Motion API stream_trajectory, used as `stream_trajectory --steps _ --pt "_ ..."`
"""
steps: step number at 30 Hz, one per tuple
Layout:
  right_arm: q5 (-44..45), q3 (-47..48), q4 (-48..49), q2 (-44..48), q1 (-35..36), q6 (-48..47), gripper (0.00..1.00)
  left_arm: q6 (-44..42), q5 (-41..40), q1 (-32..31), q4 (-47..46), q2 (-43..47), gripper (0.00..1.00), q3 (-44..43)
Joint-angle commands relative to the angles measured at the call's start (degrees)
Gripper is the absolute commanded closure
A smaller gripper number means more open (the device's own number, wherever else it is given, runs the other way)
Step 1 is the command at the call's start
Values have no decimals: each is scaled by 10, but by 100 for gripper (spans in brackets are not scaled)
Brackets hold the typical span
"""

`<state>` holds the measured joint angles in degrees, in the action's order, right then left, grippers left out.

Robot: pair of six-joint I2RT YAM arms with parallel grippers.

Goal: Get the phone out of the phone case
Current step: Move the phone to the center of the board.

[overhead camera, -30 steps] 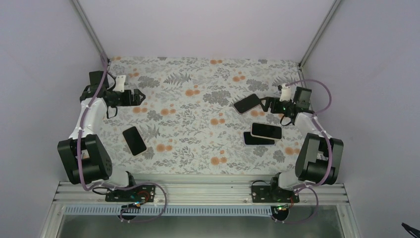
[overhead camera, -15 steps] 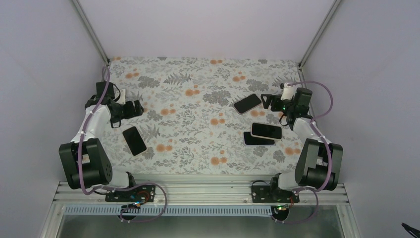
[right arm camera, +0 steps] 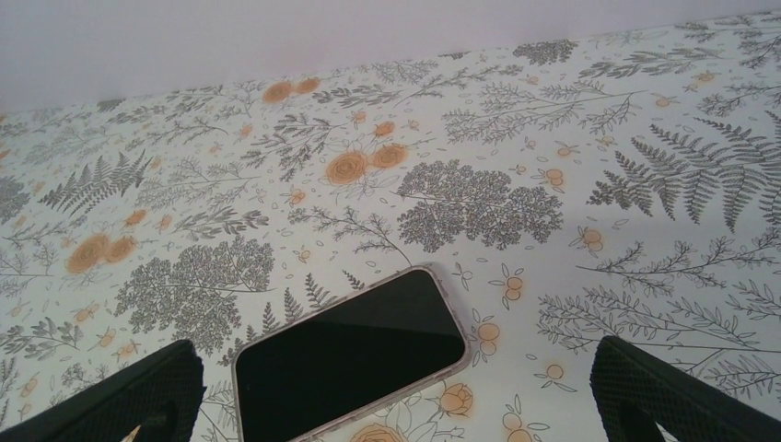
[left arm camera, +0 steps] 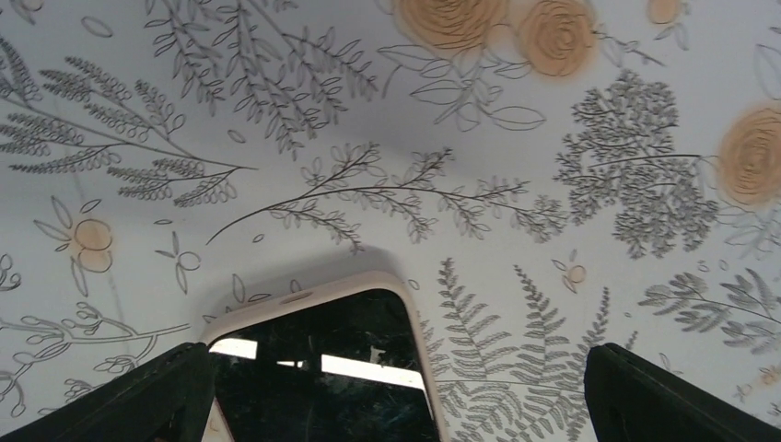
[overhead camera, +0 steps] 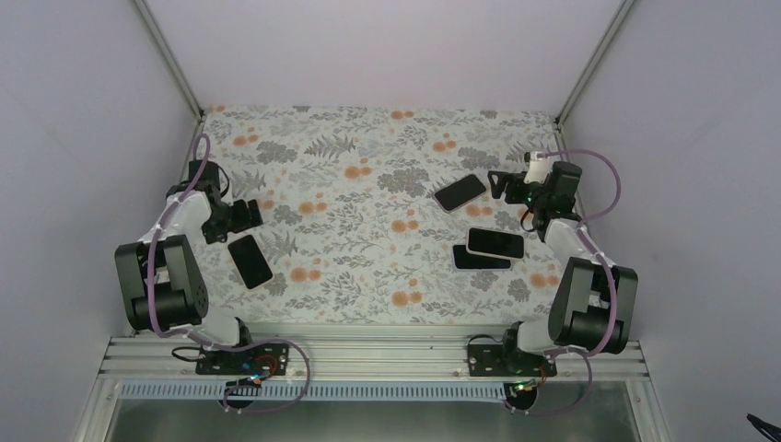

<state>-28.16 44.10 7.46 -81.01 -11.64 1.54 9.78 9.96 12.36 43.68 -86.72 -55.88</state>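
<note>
Early stage of extraction. The left gripper, jaws spread wide and empty, hovers over the far end of the cased phone, which lies screen-up on the floral table. Its pale case wraps the edge, so no separation is done. The right gripper, likewise parted and empty, faces a second phone, with a pair of handsets nearby. Grasp, peel and removal all remain

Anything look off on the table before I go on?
Only the stack at right: a pale-edged phone lies partly on a black device. The left phone and the angled phone lie flat, apart. Nothing looks broken.
</note>
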Motion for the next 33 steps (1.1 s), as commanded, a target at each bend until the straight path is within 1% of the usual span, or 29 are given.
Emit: stream_trajectory --steps 1,5,17,26,30,33 --pt "13 -10 23 3 3 1 1 23 -40 2 10 -9 0 3" --pt "14 -9 23 -2 2 0 1 37 -57 5 23 -22 0 6" --pt "19 -5 17 -12 0 1 1 48 -63 28 28 -60 0 14" --pt "18 -2 17 -19 -2 1 1 46 8 27 6 -55 0 30" --pt "16 2 15 -25 -2 1 1 40 16 4 5 -53 0 26" --pt "14 1 14 -24 -2 3 1 32 11 -31 0 -55 0 29"
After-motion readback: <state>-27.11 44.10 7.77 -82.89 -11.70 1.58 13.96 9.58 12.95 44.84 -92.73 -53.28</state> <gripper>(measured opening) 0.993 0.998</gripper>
